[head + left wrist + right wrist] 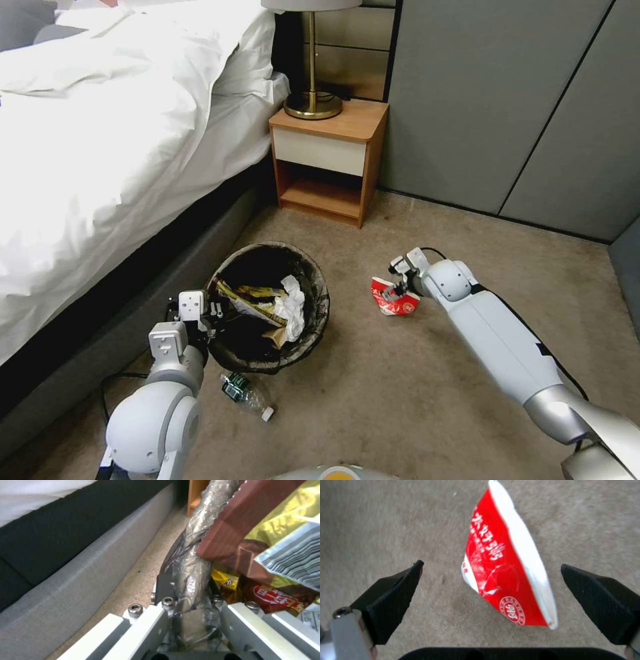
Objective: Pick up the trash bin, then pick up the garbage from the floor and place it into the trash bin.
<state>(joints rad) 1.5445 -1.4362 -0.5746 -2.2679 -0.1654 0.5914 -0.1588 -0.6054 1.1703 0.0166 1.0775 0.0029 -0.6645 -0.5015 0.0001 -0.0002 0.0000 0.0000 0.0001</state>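
Head view: beige carpet floor [413, 373] beside bed [100, 133], nightstand [327, 160].

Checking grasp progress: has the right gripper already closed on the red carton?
No: the right gripper is open, its fingers apart on either side of the red carton.

Glossy crinkled plastic bag [195, 562] lines the trash bin [313, 333]; matt short-pile carpet [386, 525]; smooth red-and-white paper carton [501, 572]; ribbed black rubber fingertips [603, 600].

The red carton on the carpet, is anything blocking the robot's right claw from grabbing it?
Nothing visible. The right gripper has its jaws open on either side of the red carton, with only bare carpet around it.
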